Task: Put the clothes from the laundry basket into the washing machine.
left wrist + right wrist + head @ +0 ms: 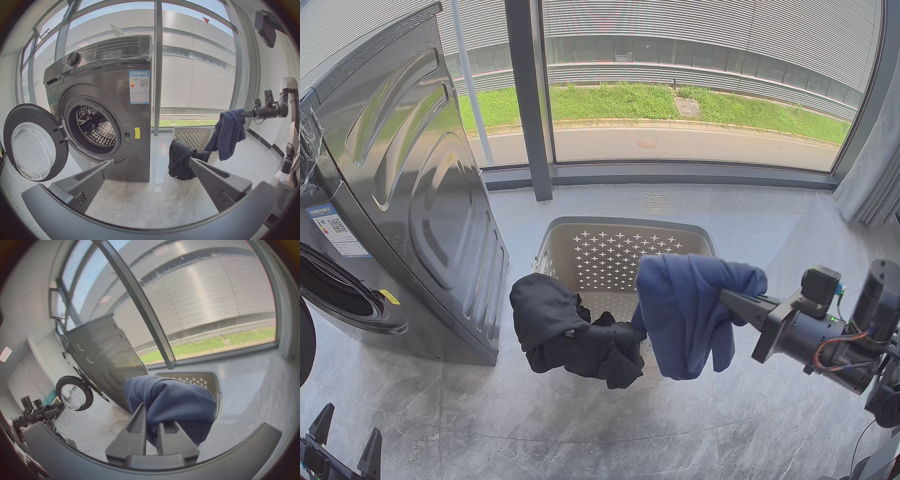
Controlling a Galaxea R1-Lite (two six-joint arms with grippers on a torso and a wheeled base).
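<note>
A beige laundry basket (625, 247) stands on the floor by the window, right of the grey washing machine (419, 187). Black clothes (569, 337) hang over its near rim. My right gripper (731, 299) is shut on a blue garment (684, 312), which hangs in the air above the basket's near right corner. In the left wrist view the washing machine (125, 103) has its round door (32, 142) swung open and the drum (93, 125) shows. My left gripper (347, 431) is open, low at the near left, facing the machine, with nothing between its fingers.
A large window with a dark pillar (528, 100) runs behind the basket. A grey curtain (875, 169) hangs at the far right. Bare grey floor (581, 425) lies between me, the basket and the machine.
</note>
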